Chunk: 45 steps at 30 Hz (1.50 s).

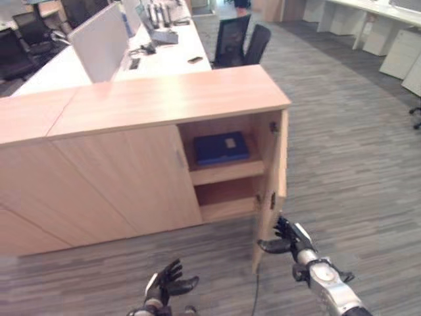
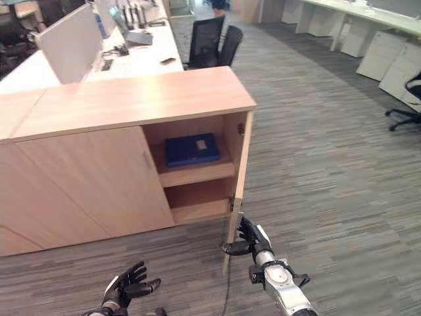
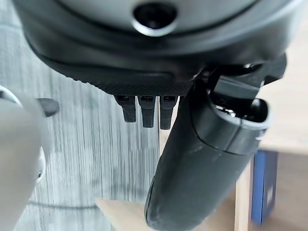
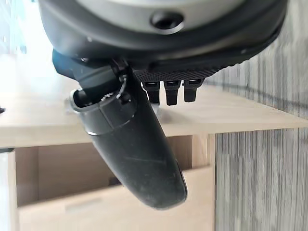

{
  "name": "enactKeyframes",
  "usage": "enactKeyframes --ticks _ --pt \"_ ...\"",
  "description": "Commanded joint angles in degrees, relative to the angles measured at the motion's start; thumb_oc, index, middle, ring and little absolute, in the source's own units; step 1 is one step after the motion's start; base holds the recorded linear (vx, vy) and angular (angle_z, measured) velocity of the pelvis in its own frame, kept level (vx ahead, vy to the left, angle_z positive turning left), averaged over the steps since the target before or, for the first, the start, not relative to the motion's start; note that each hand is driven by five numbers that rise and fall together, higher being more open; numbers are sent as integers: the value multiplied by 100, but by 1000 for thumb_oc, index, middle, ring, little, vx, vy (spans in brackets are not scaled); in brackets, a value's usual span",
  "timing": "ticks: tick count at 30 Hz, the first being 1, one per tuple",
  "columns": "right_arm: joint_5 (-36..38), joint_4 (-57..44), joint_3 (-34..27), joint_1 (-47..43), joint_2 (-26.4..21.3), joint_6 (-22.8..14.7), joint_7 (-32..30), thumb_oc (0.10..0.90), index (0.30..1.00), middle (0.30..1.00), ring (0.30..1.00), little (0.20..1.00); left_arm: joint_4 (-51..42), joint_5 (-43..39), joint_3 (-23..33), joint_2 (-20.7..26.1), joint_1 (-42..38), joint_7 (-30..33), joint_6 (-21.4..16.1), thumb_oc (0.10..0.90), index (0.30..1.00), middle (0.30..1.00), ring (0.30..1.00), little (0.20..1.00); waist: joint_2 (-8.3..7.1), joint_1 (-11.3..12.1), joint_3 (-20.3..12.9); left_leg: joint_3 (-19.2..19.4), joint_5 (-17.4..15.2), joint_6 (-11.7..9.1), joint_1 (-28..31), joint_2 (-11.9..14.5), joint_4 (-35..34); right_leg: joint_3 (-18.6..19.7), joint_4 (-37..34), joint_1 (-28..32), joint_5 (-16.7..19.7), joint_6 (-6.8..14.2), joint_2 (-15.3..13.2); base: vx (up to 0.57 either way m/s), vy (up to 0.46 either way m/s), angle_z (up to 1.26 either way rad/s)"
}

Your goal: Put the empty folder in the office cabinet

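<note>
The blue folder (image 1: 220, 148) lies flat on the upper shelf of the wooden office cabinet (image 1: 164, 99), and its edge shows in the left wrist view (image 3: 263, 185). The cabinet's right door (image 1: 281, 164) stands wide open, swung out towards me. My right hand (image 1: 293, 238) is open at the door's lower outer edge, thumb reaching towards the wood; I cannot tell whether it touches. My left hand (image 1: 170, 280) hangs low over the carpet in front of the shut door (image 1: 125, 184), fingers spread and holding nothing. The lower shelf (image 1: 227, 207) is bare.
Behind the cabinet runs a white desk (image 1: 164, 56) with a grey partition (image 1: 102, 39) and laptops. Two black office chairs (image 1: 240, 39) stand beside it. White drawer units (image 1: 402, 54) and another chair (image 2: 404, 99) line the far right. Grey carpet stretches to the right.
</note>
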Motion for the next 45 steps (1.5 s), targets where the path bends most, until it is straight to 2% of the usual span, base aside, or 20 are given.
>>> enactKeyframes --ticks 1,2,4,5,6,7,8,10,11,12,14,15,16,19,23,30,40,45 --pt "-125 -633 76 -864 235 -507 290 800 900 900 900 900 -505 229 4 386 -286 -139 -265 800 900 900 900 900 166 460 -2 -287 203 -117 448 174 -808 -99 888 136 -747 150 59 71 227 88" --pt "-120 -614 23 -865 278 -506 283 800 900 900 900 900 -574 311 -17 448 -297 -179 -256 800 900 900 900 900 132 492 6 -352 145 -30 473 58 -854 -105 1272 23 -640 243 -110 115 223 94" --pt "-106 -578 -53 -957 360 -477 247 800 900 900 900 900 -716 366 8 550 -266 -180 -245 800 900 900 900 900 115 488 86 -465 55 125 580 -124 -918 108 2107 -274 -142 406 -474 106 215 77" --pt "-53 -535 -103 -1044 405 -507 192 800 900 900 900 900 -723 358 -4 591 -297 -170 -250 800 900 900 900 900 150 492 135 -544 62 186 589 -158 -951 268 2473 -458 65 453 -541 64 158 45" --pt "18 -499 -175 -1074 434 -537 128 800 900 900 900 900 -717 356 -21 631 -324 -151 -260 800 900 900 900 900 183 503 173 -659 47 200 632 -152 -998 421 2772 -583 40 480 -515 33 87 34" --pt "19 -495 -180 -1082 433 -539 128 800 900 900 900 900 -715 356 -24 631 -333 -151 -260 800 900 900 900 900 185 508 155 -658 59 206 596 -148 -989 420 2751 -607 68 478 -507 82 84 41" --pt "201 -479 -412 -1135 422 -595 -23 800 900 900 900 900 -811 285 -69 684 -375 -133 -273 800 900 900 900 900 210 469 208 -1015 43 225 695 -240 -1102 898 2847 -781 -90 465 -237 95 65 68" --pt "337 -422 -632 -1211 322 -669 -166 800 900 900 900 900 -816 221 -122 700 -431 -143 -294 800 900 900 900 900 266 390 182 -1307 54 218 713 -299 -1148 1143 2535 -862 -474 346 98 191 34 111" --pt "483 -317 -919 -1316 159 -747 -373 800 900 900 900 900 -815 147 -195 716 -480 -190 -301 800 900 900 900 900 249 315 177 -1592 -37 196 800 -398 -1170 1322 1849 -832 -918 157 424 174 -25 113" --pt "485 -312 -924 -1323 156 -749 -371 800 900 900 900 900 -815 146 -197 715 -487 -189 -301 800 900 900 900 900 259 309 173 -1603 -16 194 783 -388 -1174 1306 1808 -826 -883 149 440 210 -64 104" --pt "703 -40 -1289 -1484 -67 -858 -608 800 900 900 900 900 -792 148 -305 770 -570 -221 -307 800 900 900 900 900 208 180 162 -1953 -113 180 905 -531 -1202 1800 1127 -878 -892 77 737 172 -40 93" --pt "764 144 -1470 -1579 -201 -870 -691 800 900 900 900 900 -788 160 -308 772 -567 -255 -318 800 900 900 900 900 156 172 131 -2048 -147 185 933 -594 -1209 1948 976 -869 -805 116 777 117 -41 118" --pt "792 326 -1534 -1661 -268 -890 -725 800 900 900 900 900 -781 139 -315 774 -564 -272 -325 800 900 900 900 900 130 193 114 -2058 -166 187 942 -610 -1197 1962 867 -811 -739 111 767 97 -84 91" --pt "760 1100 -1775 -2058 -860 -867 -865 800 900 900 900 900 -794 -20 -288 819 -452 -367 -346 800 900 900 900 900 65 287 -10 -2074 -203 170 990 -627 -1222 1912 520 -562 -536 119 730 99 -81 70" --pt "805 2066 -2019 -2429 -1467 -787 -976 800 900 900 900 900 -809 -67 -324 874 -327 -479 -332 800 900 900 900 900 35 356 -156 -2073 -259 113 1090 -598 -1255 1765 183 -258 -482 125 744 86 -42 18" --pt "1009 3022 -2152 -2840 -2042 -754 -949 800 900 900 900 900 -839 -154 -348 884 -273 -516 -314 800 900 900 900 900 69 327 -238 -2082 -294 36 1196 -520 -1279 1709 38 -78 -542 120 789 13 -36 -4" --pt "737 2822 -1959 -2675 -1914 -718 -829 800 900 900 900 900 -899 -138 -280 772 -135 -526 -317 800 900 900 900 900 180 196 -260 -1829 -313 -34 1300 -393 -1279 1725 -10 -88 -563 95 829 -12 -35 -16" --pt "613 2232 -1784 -2162 -1423 -728 -618 800 900 900 900 900 -908 -99 -256 669 -120 -514 -283 800 900 900 900 900 260 65 -225 -1676 -297 -53 1328 -352 -1279 1815 -10 -121 -563 85 830 -16 -5 -8"
